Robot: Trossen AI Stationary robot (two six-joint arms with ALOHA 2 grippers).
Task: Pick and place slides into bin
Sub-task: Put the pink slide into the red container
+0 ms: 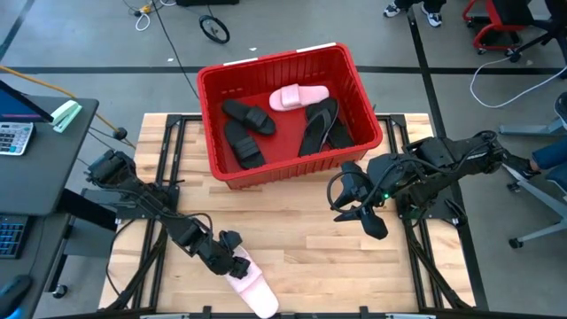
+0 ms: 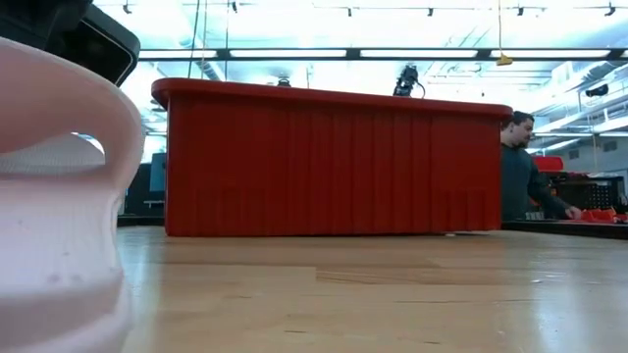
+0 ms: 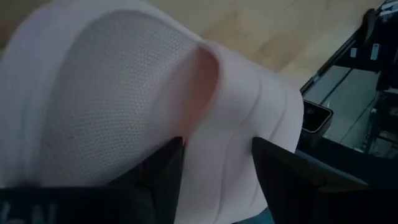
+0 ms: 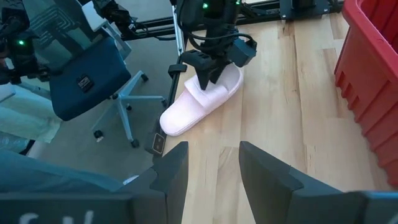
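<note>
A pale pink slide [image 1: 252, 286] lies at the table's near edge, left of centre, and fills the left of the low view [image 2: 59, 196]. My left gripper [image 1: 235, 263] is closing on it; the gripper also shows in the right wrist view [image 4: 208, 78]. The red bin [image 1: 266, 58] stands at the far middle of the table. It holds the other pink slide [image 1: 299, 96] and several black slides [image 1: 248, 116] lying on its floor. My right gripper [image 1: 363, 213] is open and empty above the table, near the bin's near right corner. My left gripper is closing its two fingers about the pink slide's broad strap [image 3: 217, 112]; one finger is at the strap's opening by the footbed, the other on the strap's outer face. The fingers slant down from the table's left. The slide lies on the table [image 4: 205, 99].
The bin's red wall [image 2: 334, 157] stands across the table's far half. Bare wood [image 1: 354, 275] lies between the bin and the near edge. The pink slide's free end [image 4: 171, 124] reaches the table's edge. A person [image 2: 520, 167] stands beyond the table. A desk [image 1: 35, 133] stands left.
</note>
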